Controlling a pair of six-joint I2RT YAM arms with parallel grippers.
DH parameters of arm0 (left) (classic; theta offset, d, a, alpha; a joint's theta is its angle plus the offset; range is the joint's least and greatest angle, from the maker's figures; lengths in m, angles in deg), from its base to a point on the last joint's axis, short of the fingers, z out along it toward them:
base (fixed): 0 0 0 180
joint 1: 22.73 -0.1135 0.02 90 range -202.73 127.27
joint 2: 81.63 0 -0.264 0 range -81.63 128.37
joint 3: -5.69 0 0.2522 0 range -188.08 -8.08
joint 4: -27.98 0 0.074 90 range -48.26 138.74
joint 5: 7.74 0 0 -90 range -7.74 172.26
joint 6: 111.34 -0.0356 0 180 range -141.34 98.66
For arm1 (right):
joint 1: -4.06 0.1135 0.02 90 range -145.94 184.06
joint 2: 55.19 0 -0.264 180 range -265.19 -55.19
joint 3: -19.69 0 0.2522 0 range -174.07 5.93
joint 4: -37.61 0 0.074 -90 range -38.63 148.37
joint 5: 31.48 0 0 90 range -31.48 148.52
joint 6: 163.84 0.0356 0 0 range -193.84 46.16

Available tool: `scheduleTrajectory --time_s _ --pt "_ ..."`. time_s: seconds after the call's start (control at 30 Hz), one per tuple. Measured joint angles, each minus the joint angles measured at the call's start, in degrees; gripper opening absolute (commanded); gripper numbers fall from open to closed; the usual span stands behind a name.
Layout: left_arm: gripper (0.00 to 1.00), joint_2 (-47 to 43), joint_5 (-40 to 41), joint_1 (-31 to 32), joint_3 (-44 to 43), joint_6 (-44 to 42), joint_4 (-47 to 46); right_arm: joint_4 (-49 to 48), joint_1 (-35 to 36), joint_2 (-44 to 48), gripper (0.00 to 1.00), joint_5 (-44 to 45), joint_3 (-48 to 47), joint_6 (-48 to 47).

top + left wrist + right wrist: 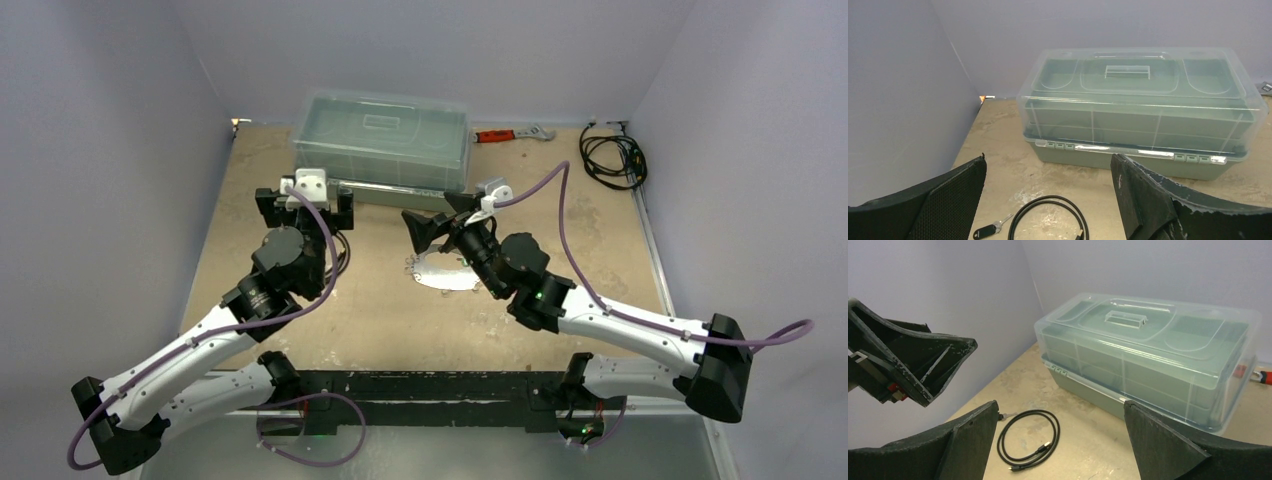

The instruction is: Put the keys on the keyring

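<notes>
Both sets of fingers gaped wide. Left gripper (306, 203) faced the clear-lidded box (382, 138), with a small dark-headed key (986, 231) just beside a black cable loop (1049, 219) below it. Right gripper (443, 222) hung by the white oval keyring (452, 276) mid-table.

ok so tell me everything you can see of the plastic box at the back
The plastic box is a rectangular case: grey-green base, clear lid with a moulded handle recessed at top centre and shallow compartments either side. Divided trays show through the lid. It looks closed, with small tabs along the front rim. It sits flat at the far end of the table, nothing resting on it.
</notes>
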Motion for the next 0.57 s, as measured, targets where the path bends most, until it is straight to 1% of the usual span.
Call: scheduleTrajectory --time_s 0.57 --pt "0.92 1.3 -2.1 0.0 -0.1 0.0 1.7 -8.2 0.1 0.7 0.99 -2.7 2.1 -0.7"
